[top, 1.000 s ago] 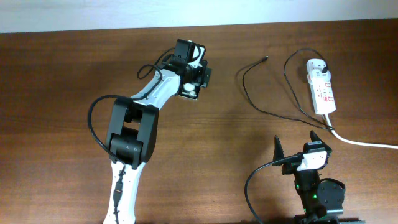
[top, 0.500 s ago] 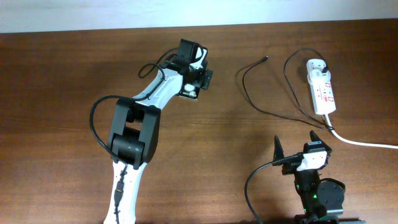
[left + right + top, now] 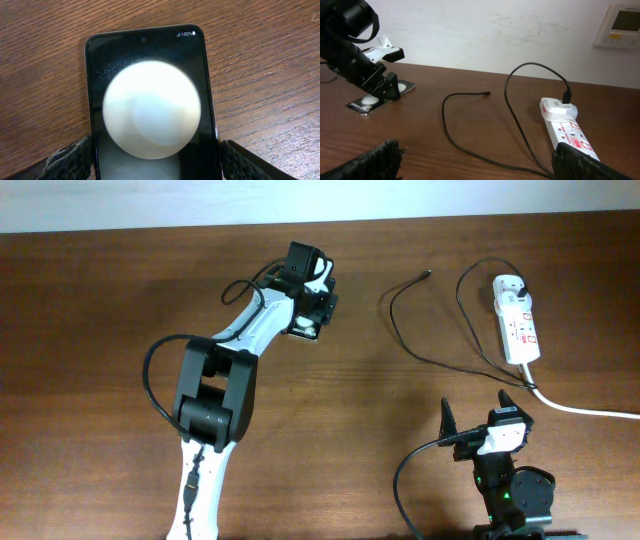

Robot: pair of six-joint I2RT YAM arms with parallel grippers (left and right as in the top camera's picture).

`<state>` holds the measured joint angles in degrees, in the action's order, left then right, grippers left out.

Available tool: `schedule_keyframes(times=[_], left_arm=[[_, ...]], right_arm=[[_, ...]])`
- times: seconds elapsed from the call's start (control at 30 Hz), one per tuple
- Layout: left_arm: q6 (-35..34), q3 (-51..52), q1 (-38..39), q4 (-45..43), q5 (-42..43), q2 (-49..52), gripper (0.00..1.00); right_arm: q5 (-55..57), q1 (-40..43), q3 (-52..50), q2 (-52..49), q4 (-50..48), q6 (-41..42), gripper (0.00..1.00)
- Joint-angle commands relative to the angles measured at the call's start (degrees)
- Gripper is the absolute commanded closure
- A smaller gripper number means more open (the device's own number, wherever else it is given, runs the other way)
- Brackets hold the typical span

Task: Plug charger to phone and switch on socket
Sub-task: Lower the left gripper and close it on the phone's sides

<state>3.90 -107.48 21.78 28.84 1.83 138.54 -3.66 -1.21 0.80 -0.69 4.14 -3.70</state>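
Note:
The black phone (image 3: 150, 50) lies flat on the table with its screen lit, reflecting a round lamp. My left gripper (image 3: 155, 165) straddles it, fingers against both long edges. In the overhead view the left gripper (image 3: 312, 312) covers most of the phone (image 3: 303, 330). The charger cable (image 3: 400, 330) loops on the table, its connector tip (image 3: 428, 275) free and its black plug (image 3: 521, 284) in the white socket (image 3: 520, 325). My right gripper (image 3: 476, 405) is open and empty, near the front edge. The right wrist view shows the phone (image 3: 367, 102), cable (image 3: 445, 120) and socket (image 3: 565, 130).
The socket's thick white cord (image 3: 580, 408) runs off to the right edge. A wall (image 3: 495, 30) stands behind the table, with a wall panel (image 3: 622, 20) at the right. The left arm (image 3: 215, 395) stretches across the left middle of the table.
The left gripper has turned slightly over the phone and its fingers have drawn in against the phone's sides. The right arm, cable and socket have not moved.

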Motion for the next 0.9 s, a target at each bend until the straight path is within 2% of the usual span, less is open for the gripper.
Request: schedule_keyframes(times=[0.0,0.03,0.07,0.13,0.17,0.27,0.33,0.6,0.73,0.87], left_arm=[[0.9,5.22,-0.28,3.26,-1.22,5.14,0.16],[0.9,5.42,-0.28,3.26,-1.22,5.14,0.16],[0.9,5.6,-0.28,3.19,-1.2,5.14,0.22],[0.9,5.6,-0.28,3.19,-1.22,5.14,0.26],[0.9,5.6,-0.28,3.19,-1.22,5.14,0.32],[0.9,5.53,-0.28,3.43,-1.22,5.11,0.35],[0.9,3.8,-0.28,5.86,-1.22,5.03,0.41],[0.9,-10.91,-0.28,23.56,-1.22,5.01,0.42],[0.92,-13.49,-0.28,29.44,-1.27,5.01,0.43],[0.9,-13.49,-0.26,31.15,-1.22,5.03,0.43]], right_arm=[[0.33,-0.28,-0.48,0.37,-0.04,-0.37,0.01],[0.33,-0.28,-0.48,0.37,-0.04,-0.37,0.01],[0.33,-0.28,-0.48,0.37,-0.04,-0.37,0.01],[0.33,-0.28,-0.48,0.37,-0.04,-0.37,0.01],[0.33,-0.28,-0.48,0.37,-0.04,-0.37,0.01],[0.33,-0.28,-0.48,0.37,-0.04,-0.37,0.01],[0.33,-0.28,-0.48,0.37,-0.04,-0.37,0.01],[0.33,-0.28,-0.48,0.37,-0.04,-0.37,0.01],[0.33,-0.28,-0.48,0.37,-0.04,-0.37,0.01],[0.33,-0.28,-0.48,0.37,-0.04,-0.37,0.01]])
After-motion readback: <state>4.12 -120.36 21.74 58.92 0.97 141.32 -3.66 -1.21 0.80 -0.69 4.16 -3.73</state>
